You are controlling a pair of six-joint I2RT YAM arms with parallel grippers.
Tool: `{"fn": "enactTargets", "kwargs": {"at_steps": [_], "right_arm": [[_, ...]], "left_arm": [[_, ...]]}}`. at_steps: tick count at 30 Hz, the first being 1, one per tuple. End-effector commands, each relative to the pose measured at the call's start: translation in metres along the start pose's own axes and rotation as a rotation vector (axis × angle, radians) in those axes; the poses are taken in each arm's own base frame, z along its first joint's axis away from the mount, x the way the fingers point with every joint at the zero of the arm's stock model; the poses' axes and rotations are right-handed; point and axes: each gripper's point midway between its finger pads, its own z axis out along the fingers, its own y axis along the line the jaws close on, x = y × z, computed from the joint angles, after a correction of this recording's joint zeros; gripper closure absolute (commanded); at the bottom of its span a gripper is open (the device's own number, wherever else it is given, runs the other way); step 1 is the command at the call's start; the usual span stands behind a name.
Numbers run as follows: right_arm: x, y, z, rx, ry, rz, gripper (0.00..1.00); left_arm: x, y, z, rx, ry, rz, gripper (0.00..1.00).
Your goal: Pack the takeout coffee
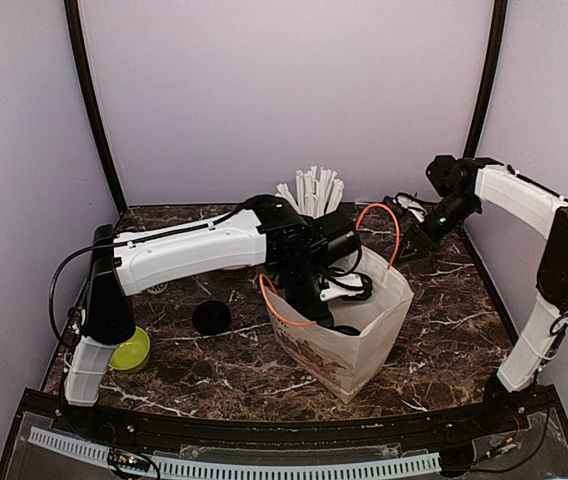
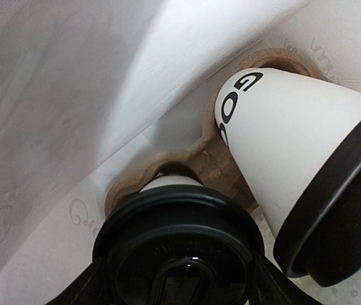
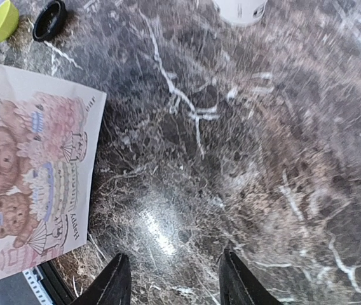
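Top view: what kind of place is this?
Likely a robot test booth staged as a café counter: plain walls, paper bag holding lidded coffee cups, cup of straws.

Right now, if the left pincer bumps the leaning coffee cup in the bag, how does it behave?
Likely tips further: the leaning coffee cup sits crooked, only its base in the cardboard carrier hole. Probably won't roll far; the bag wall and the upright cup hem it in. Paper sides may dent under a squeeze; the black lid looks stiffer.

cups (image 2: 282, 133) in bag (image 1: 364, 340) (one tilted), lid (image 1: 211, 318) left
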Motion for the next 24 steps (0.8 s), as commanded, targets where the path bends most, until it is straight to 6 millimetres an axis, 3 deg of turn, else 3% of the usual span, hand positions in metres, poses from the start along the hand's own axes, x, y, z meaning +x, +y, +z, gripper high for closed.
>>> {"fn": "enactTargets", "kwargs": {"at_steps": [1, 5, 9, 24], "right_arm": [[-0.021, 0.015, -0.036, 0.035, -0.081, -0.035, 0.52], [-0.025, 0.014, -0.043, 0.061, -0.088, -0.032, 0.52], [-0.024, 0.014, -0.044, 0.060, -0.082, -0.021, 0.52], [-0.025, 0.019, -0.046, 0.045, -0.094, -0.020, 0.51]], "left_arm": [[0.004, -0.015, 0.003, -0.004, 0.024, 0.038, 0.27], [-0.008, -0.010, -0.031, -0.055, -0.050, 0.037, 0.11], [-0.011, -0.004, -0.057, -0.104, -0.093, 0.035, 0.03], [-0.022, 0.005, -0.124, -0.192, -0.235, 0.012, 0.01]]}}
